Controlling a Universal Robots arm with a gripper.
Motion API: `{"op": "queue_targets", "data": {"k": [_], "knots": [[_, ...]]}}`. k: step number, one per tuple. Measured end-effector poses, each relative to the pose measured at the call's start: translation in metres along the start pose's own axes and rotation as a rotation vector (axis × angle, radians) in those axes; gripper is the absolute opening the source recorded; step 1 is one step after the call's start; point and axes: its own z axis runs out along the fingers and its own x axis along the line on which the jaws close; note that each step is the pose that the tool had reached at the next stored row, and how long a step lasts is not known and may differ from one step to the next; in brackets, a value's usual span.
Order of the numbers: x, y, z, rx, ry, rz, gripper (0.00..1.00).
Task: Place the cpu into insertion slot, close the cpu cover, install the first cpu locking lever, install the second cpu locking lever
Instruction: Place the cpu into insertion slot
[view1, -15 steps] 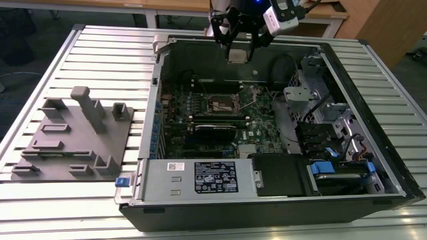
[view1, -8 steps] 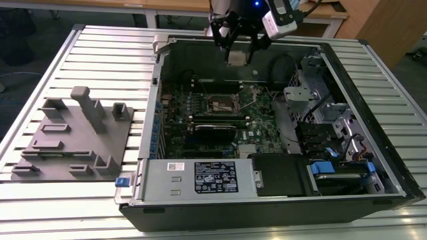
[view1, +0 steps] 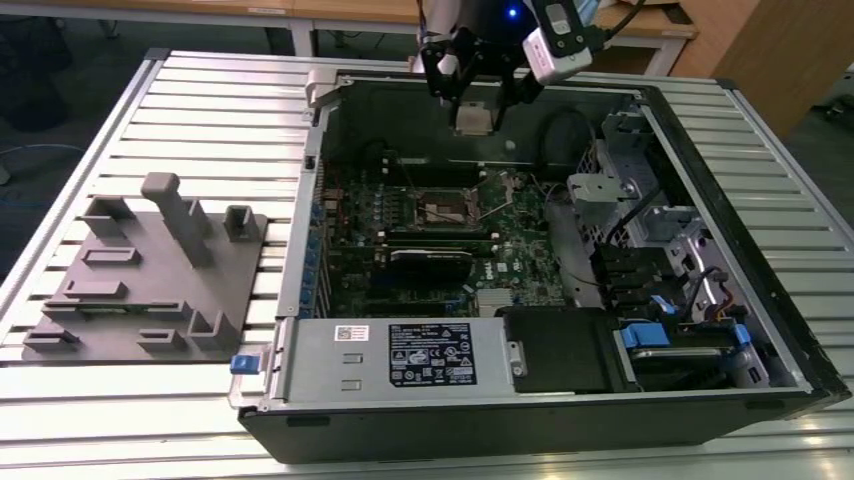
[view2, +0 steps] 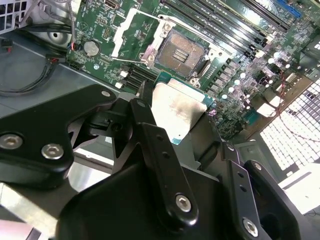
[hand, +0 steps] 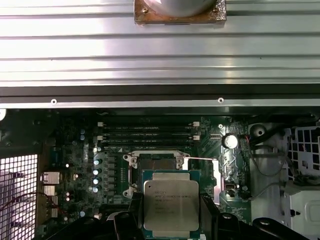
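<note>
Hanging over the far side of the open computer case (view1: 400, 440) in the exterior view, the gripper (view1: 474, 112) clamps the cpu (view1: 477, 122), held clear above the insertion slot (view1: 447, 208) on the green motherboard (view1: 521, 250). In the second wrist view the black fingers (view2: 150, 130) pinch the cpu (view2: 180, 107) by its edges, its silver top showing; the insertion slot (view2: 180, 52) lies bare and apart from it. In the first wrist view the cpu (hand: 171, 202) sits between the fingers (hand: 134, 212), hiding part of the rim of the insertion slot (hand: 155, 162), near the long memory slots (hand: 147, 131)
</note>
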Motion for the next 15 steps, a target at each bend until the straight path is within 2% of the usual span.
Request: {"op": "queue_targets", "data": {"k": [15], "knots": [[-0.0001,-0.0004,0.0037,-0.0001,-0.0001,0.0,0.54]]}}
